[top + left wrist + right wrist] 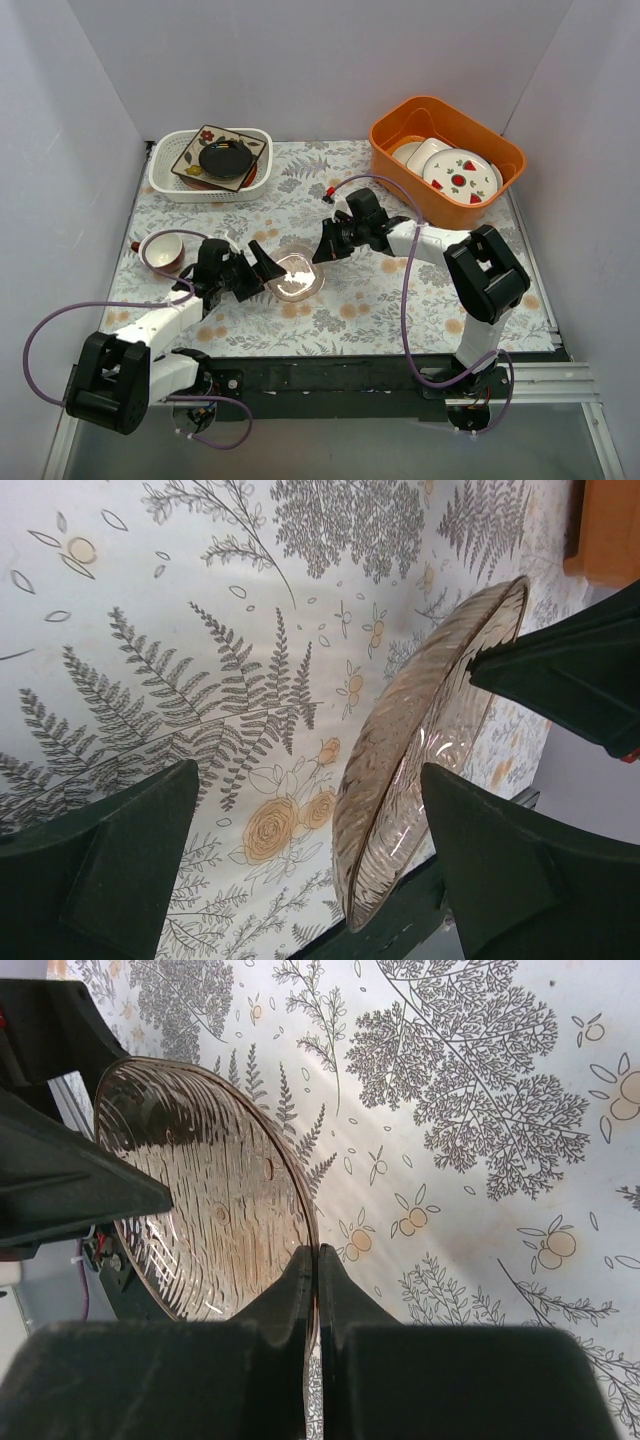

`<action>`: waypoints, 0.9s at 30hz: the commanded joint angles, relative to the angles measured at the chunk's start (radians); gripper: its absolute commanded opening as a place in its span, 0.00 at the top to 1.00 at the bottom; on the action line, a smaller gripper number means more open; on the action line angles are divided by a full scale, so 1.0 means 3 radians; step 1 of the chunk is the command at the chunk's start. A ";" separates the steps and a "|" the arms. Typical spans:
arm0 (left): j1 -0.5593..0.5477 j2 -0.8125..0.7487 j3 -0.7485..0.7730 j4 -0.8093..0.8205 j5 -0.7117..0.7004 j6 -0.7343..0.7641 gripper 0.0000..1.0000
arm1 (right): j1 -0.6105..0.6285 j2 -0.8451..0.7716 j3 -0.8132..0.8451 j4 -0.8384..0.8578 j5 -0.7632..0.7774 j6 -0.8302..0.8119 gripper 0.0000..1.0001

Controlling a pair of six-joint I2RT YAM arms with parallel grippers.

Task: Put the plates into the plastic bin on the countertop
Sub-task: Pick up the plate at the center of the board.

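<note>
No lettering, label, brand, number or sign can be read in any of the three views. The only printed marks are pictorial: grey ferns and small orange flowers on the countertop (300,188), a flower pattern on the square plate in the white basket, and red strawberries on the white plates (462,176) lying in the orange tub (490,135).
</note>
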 commanded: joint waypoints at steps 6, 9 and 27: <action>-0.0339 0.0227 0.0111 0.0309 -0.0035 -0.0110 0.27 | -0.0022 -0.0140 -0.0043 0.0218 -0.0047 0.0064 0.99; -0.0385 0.0263 0.0137 0.0360 -0.0025 -0.0120 0.54 | -0.0032 -0.0135 -0.0048 0.0218 -0.0057 0.0059 0.99; -0.0426 0.0268 0.0193 0.0314 -0.0138 -0.0141 1.00 | -0.0099 -0.0206 -0.0175 0.0360 -0.0119 0.0095 0.63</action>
